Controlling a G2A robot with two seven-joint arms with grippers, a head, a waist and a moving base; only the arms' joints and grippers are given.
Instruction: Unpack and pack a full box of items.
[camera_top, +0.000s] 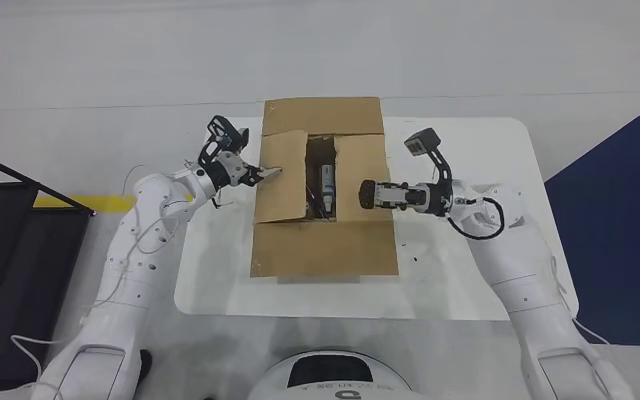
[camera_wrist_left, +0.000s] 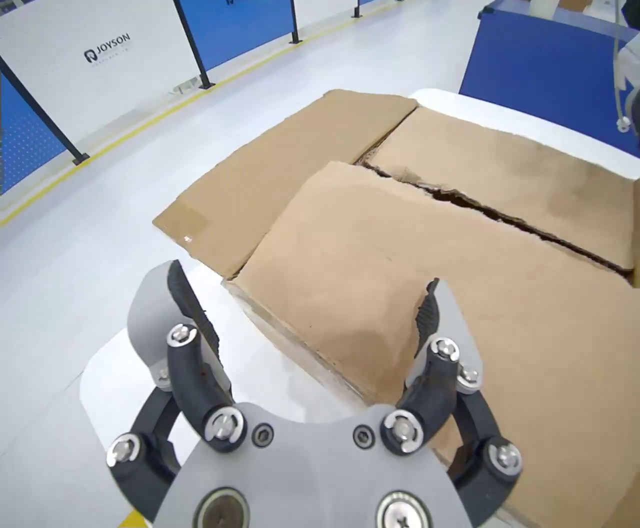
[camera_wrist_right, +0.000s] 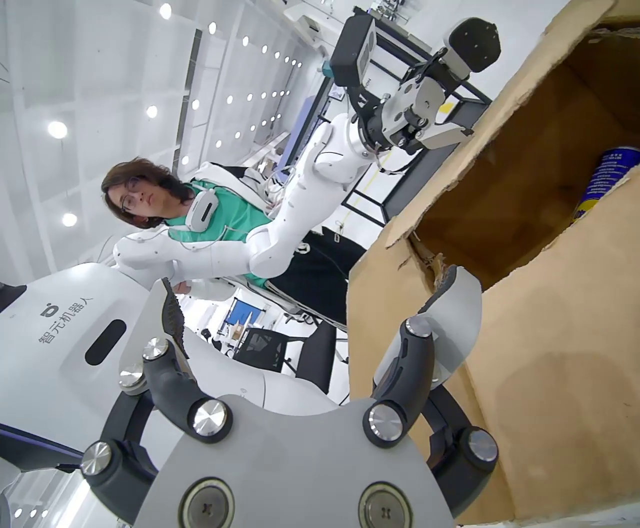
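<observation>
top view | box (camera_top: 320, 250) half-open, can (camera_top: 327, 183) inside | left fingers (camera_wrist_left: 192, 315) apart | right fingers (camera_wrist_right: 452, 292) apart

I keep my left arm (camera_top: 140, 240) and right arm (camera_top: 505, 255) stuck out forward, bent at the elbows. Both wrists turn inward and face each other. My left pincer (camera_top: 268, 173) has its fingers (camera_wrist_left: 192, 310) spread far apart. My right pincer (camera_top: 365, 193) gapes wide too, and sits a little farther back.
</observation>
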